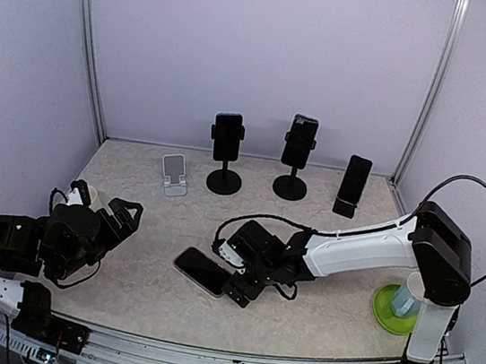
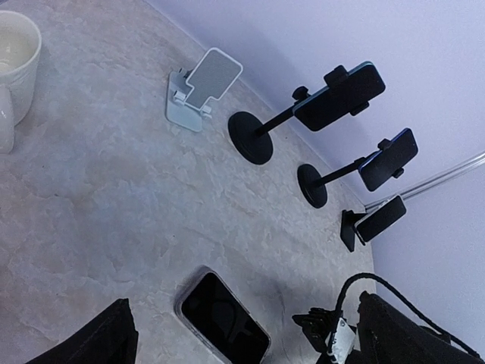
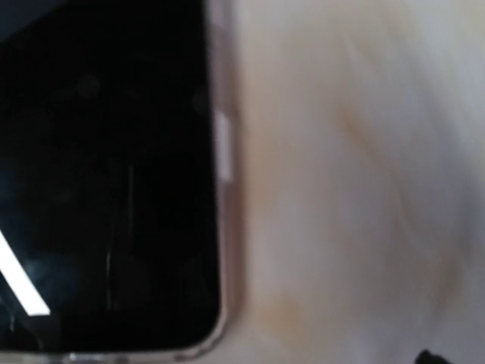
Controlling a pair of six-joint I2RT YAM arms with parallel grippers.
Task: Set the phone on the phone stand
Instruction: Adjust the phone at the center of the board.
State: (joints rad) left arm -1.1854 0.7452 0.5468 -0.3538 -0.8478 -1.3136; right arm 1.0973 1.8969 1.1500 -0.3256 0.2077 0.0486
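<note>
Right gripper (image 1: pixel 232 275): jaws spread, black fingers low over the table (image 1: pixel 118 296) at the near-right end of the phone (image 1: pixel 201 270); touching it or not, impossible to tell. Left gripper (image 1: pixel 127 214): jaws likewise wide apart, hanging near the table's left edge, well apart from the phone. Phone itself: flat on its back, screen up, toward the middle of the near edge; a thin slab of glossy black glass with rounded corners, ringed by a pale, smooth case with a small side button; long axis diagonal, one short end toward the far left corner, the other toward the near right corner at the right gripper. Beneath it, a matte tabletop, beige with cloudy marble veining. Toward the far edge, left of centre, a white folding stand (image 1: pixel 172 174): a flat, rounded back plate tilted on a small foot. Right of that along the far edge, a black pole stand (image 1: pixel 223 182) and a second black pole stand (image 1: pixel 290 189), both on round disc bases, each clamping a dark handset upright; then a third dark handset (image 1: pixel 352 186) leaning upright near the far right corner. Beside the left gripper, a glossy white mug (image 1: pixel 83 193). By the right edge, a lime-green disc (image 1: pixel 384 309).
</note>
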